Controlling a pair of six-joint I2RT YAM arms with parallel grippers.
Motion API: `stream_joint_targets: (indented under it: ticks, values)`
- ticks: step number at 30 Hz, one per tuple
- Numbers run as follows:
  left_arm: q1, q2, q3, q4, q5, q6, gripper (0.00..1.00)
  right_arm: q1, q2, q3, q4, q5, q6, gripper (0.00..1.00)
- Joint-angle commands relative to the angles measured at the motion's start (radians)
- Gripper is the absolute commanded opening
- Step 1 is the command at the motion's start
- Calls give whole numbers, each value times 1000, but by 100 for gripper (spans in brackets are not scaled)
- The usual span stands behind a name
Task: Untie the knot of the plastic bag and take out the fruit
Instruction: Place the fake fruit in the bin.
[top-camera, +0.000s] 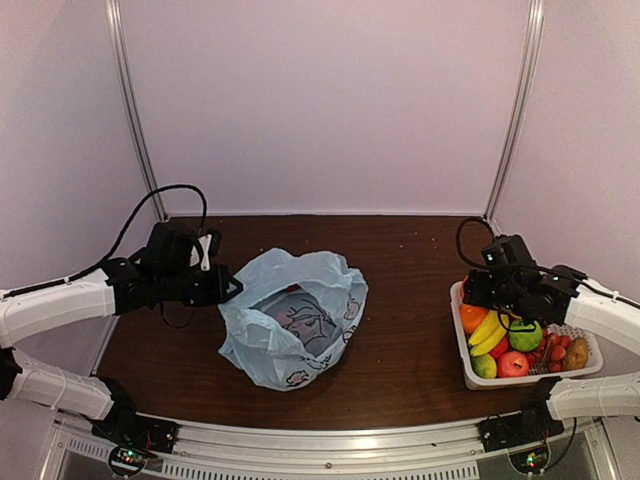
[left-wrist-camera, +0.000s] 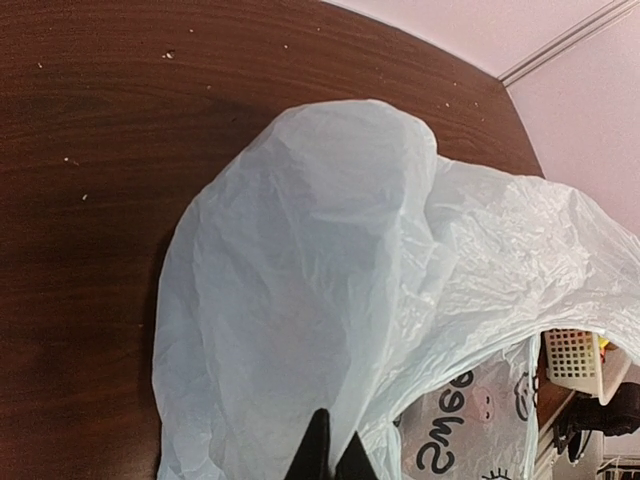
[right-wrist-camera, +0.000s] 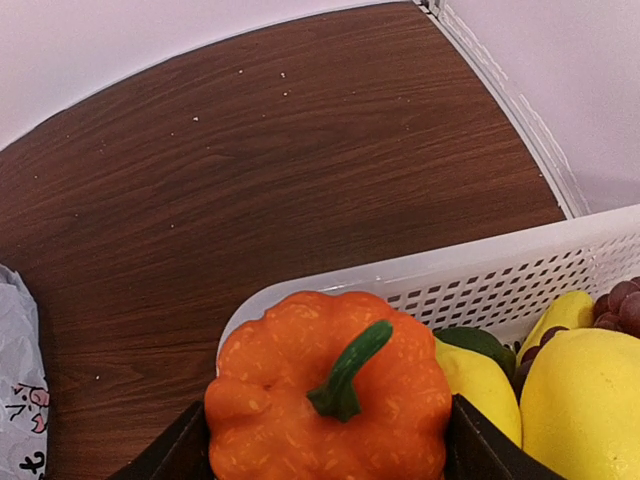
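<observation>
The light blue plastic bag (top-camera: 295, 315) lies mid-table with its mouth open; no knot shows. My left gripper (top-camera: 232, 288) is at the bag's left rim, and in the left wrist view its fingertips (left-wrist-camera: 335, 460) are pinched together on the thin plastic bag (left-wrist-camera: 320, 280). My right gripper (top-camera: 482, 300) hovers over the left end of the white mesh basket (top-camera: 530, 378). In the right wrist view the right gripper (right-wrist-camera: 328, 435) has a finger against each side of an orange pumpkin-shaped fruit (right-wrist-camera: 270, 400) with a green stem.
The basket (right-wrist-camera: 500, 270) holds a banana (top-camera: 487, 330), a green apple (top-camera: 525, 335), a red apple (top-camera: 513, 363), a lemon (right-wrist-camera: 585, 400) and grapes (right-wrist-camera: 622, 305). The bag's edge (right-wrist-camera: 15, 400) shows far left of the right wrist view. White walls enclose the table.
</observation>
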Motion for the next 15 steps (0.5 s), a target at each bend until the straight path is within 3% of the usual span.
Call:
stream_joint_targets:
  ticks: [1,6,15]
  values:
    - [6,-21,-19,6,14,14,0,-23,-5,6,-104,70,51,52]
    - [6,-27,-14,5,27,29,0,-25,-3,10,-157,111,74,58]
    - [6,-29,-14,4,31,38,0,-27,-34,8,-180,132,96,89]
